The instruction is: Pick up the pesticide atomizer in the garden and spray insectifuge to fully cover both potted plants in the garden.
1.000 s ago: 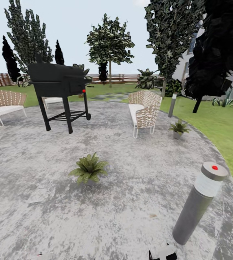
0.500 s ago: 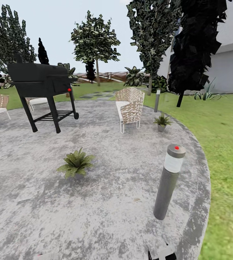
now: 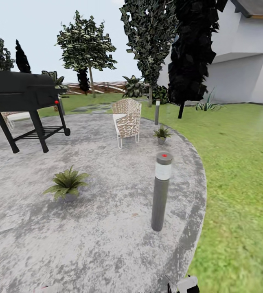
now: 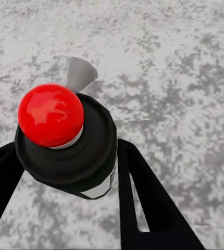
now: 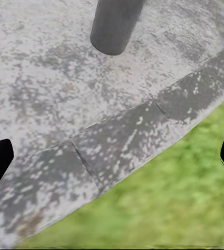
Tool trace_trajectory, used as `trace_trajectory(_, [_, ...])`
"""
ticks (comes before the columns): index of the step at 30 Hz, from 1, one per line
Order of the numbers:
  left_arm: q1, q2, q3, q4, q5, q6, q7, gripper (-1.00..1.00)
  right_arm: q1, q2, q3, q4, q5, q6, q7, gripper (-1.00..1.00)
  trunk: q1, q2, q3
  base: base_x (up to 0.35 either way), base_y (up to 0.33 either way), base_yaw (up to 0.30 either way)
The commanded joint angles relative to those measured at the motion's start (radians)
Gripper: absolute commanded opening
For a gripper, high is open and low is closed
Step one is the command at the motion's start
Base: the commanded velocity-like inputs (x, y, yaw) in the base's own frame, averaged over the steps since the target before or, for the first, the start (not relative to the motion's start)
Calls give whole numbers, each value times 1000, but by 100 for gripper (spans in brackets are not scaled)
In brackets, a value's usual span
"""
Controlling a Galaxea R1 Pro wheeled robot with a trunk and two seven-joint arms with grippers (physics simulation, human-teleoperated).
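Two potted plants stand on the round grey patio [image 3: 107, 244]: one low green rosette [image 3: 66, 185] at the near left, the other [image 3: 162, 133] farther off by the patio's right rim. My left gripper [image 4: 65, 153] is shut on the pesticide atomizer [image 4: 94, 138], whose black head carries a red knob and a pale nozzle; a black finger [image 4: 135, 192] presses each side of it, above the paving. My right gripper [image 5: 112, 159] is open, its black fingertips far apart over the patio's edge and the lawn.
A grey bollard lamp [image 3: 161, 191] with a red dot stands close ahead, its base [image 5: 114, 26] in the right wrist view. A black grill [image 3: 21, 101] and a wicker chair [image 3: 127, 118] stand on the patio; a second bollard [image 3: 156, 112], lawn [image 3: 241, 175] and a white house [image 3: 245, 61] lie around or beyond it.
The whole head view has swung to the right, so the plants, grill, chair and bollard sit further left in the picture and more lawn and house show. That is camera motion.
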Motion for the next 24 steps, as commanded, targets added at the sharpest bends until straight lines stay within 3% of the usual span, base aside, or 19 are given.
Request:
trace_trajectory(1, [-1,0,8,0,-8,-4,-2,-100,-1,0,-6,1,11,-1,-6,100,0,0,-1,-7,-269,-300])
trace_trajectory(24, [-1,0,7,0,-8,-4,-2,-100,-1,2,-6,1,11,-1,-6,100,0,0,-1,0,-275,-300])
